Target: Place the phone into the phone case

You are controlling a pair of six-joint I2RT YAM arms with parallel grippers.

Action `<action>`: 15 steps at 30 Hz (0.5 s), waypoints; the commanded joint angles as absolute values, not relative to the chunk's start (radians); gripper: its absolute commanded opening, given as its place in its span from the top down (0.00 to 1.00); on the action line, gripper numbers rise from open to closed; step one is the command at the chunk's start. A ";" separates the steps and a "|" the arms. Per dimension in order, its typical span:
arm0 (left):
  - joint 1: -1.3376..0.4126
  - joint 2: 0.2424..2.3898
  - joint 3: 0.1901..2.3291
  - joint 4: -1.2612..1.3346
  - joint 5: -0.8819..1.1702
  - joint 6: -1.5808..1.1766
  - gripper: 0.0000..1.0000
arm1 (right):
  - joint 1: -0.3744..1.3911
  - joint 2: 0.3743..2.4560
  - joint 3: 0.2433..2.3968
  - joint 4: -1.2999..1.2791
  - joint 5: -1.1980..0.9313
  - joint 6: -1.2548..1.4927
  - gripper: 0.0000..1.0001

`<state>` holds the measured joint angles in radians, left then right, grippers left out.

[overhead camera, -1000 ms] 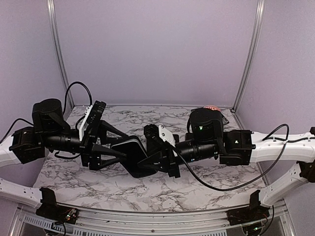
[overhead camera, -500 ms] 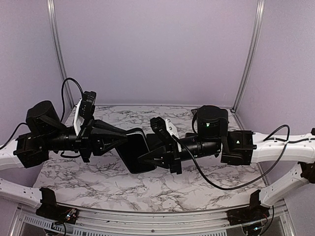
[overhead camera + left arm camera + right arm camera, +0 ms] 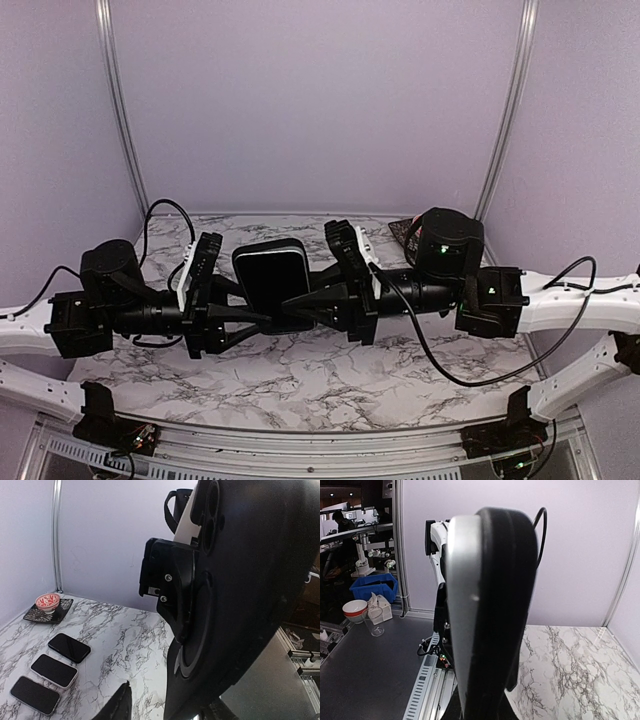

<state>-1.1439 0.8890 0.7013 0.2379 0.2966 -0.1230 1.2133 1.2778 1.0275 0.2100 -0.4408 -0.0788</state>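
At the left, the left arm is stretched inward above the marbled bench. The left tool is brought up against the lower left part of the phone. This tool is partly open, but it cannot be told whether it is closing. In the left wrist view, two dark fingers are seen at the bottom edge, just beside the black back of the phone case, which fills much of the right side of that view.

In the middle, the phone is held raised off the bench, between the two tools, with its dark screen turned up toward the top camera. In the right wrist view it is seen edge-on and upright, with a silver side band shown next to the black case. How far the phone is seated in the case cannot be judged.

To the right, the right tool is clenched on the lower right part of the phone, and the right arm is extended behind it.

Farther along the bench, three spare phones are laid in a row. Beyond them, a red-and-white bowl is set on a black tray.
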 commanded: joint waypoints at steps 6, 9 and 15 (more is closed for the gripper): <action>-1.203 0.949 0.770 0.276 0.283 -0.046 1.00 | 1.216 1.254 1.066 0.339 -0.456 -0.061 1.00; -1.211 0.965 0.775 0.280 0.277 -0.045 0.47 | 1.217 1.253 1.049 0.374 -0.462 -0.045 1.00; -1.218 1.022 0.815 0.282 0.333 -0.050 0.96 | 1.216 1.273 1.069 0.386 -0.479 -0.044 1.00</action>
<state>-1.2079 0.9901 0.7750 0.2657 0.2955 -0.0395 1.2106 1.2739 1.0275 0.2890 -0.4568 -0.0311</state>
